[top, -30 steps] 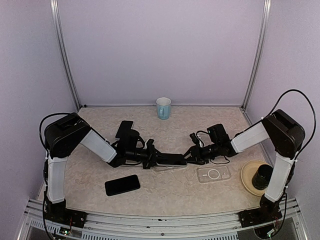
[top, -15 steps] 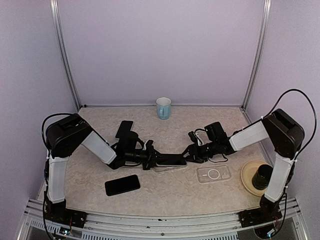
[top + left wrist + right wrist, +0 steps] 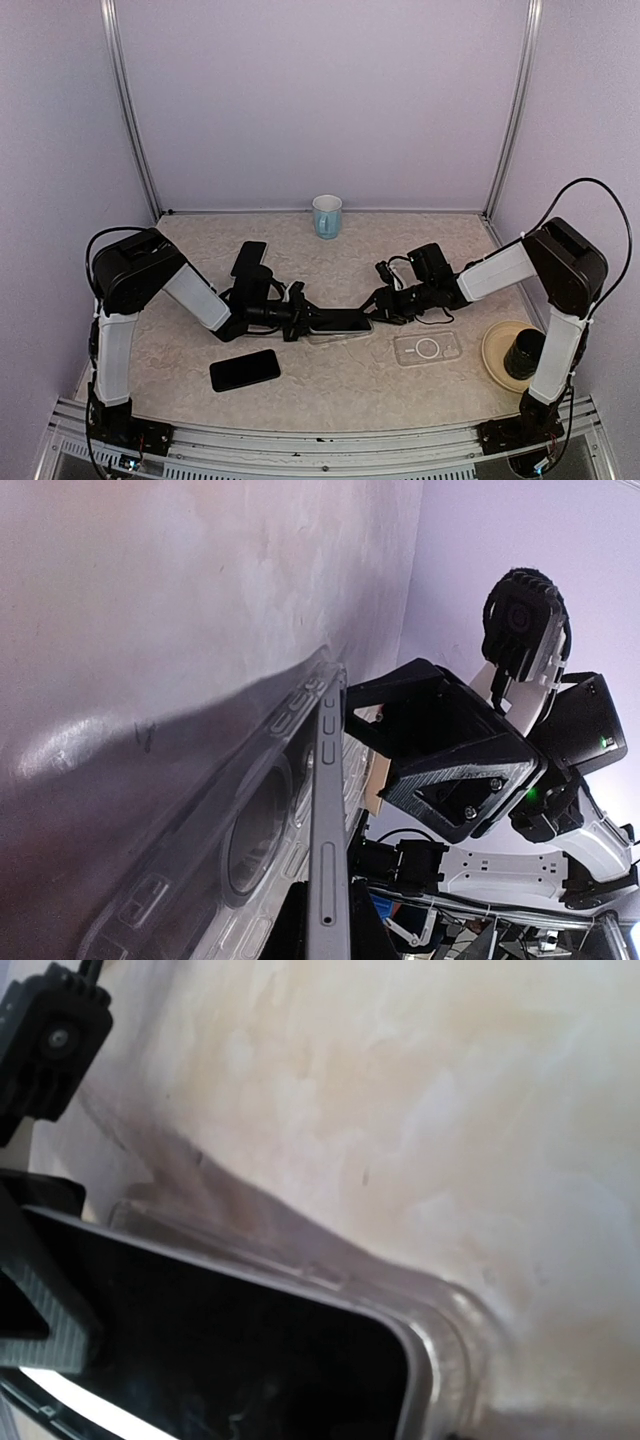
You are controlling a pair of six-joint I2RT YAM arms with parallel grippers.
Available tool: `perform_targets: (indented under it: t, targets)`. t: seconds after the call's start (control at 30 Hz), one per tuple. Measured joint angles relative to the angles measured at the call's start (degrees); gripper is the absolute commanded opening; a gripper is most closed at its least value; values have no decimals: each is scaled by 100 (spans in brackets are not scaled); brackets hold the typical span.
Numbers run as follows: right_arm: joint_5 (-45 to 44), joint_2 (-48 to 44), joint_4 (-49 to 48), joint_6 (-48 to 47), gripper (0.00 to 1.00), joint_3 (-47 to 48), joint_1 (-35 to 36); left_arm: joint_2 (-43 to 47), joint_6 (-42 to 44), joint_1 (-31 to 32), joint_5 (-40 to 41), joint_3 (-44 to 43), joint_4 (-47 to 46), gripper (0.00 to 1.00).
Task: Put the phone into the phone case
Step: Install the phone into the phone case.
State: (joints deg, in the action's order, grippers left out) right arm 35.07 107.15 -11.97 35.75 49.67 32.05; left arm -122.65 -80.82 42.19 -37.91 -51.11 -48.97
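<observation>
My left gripper [image 3: 303, 319] is shut on the near end of a dark phone [image 3: 342, 322], which it holds low and flat over a clear phone case [image 3: 335, 337] on the table. In the left wrist view the phone's grey edge [image 3: 325, 820] runs between my fingers, with the clear case [image 3: 225, 855] just beneath it. My right gripper [image 3: 383, 304] sits at the phone's far end, open, one black finger [image 3: 440, 750] beside the case's corner. In the right wrist view the phone's black screen [image 3: 220, 1345] sits above the case's raised rim [image 3: 445, 1345].
A second clear case [image 3: 427, 348] lies right of centre, and a second black phone [image 3: 245, 370] lies front left. Another phone [image 3: 250, 258] lies behind the left arm. A blue cup [image 3: 327, 215] stands at the back wall. A tan plate [image 3: 497, 355] with a black object is front right.
My right gripper has opened wider and moved slightly to the left. The left gripper keeps its hold, and the phone has shifted a little to the left.
</observation>
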Motion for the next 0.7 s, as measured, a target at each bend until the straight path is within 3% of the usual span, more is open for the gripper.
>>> perform_targets:
  t: [0.7]
  targets:
    - [85,79,-186,85,51,2,4,-267,-42,-66,-234,-101,-295,0]
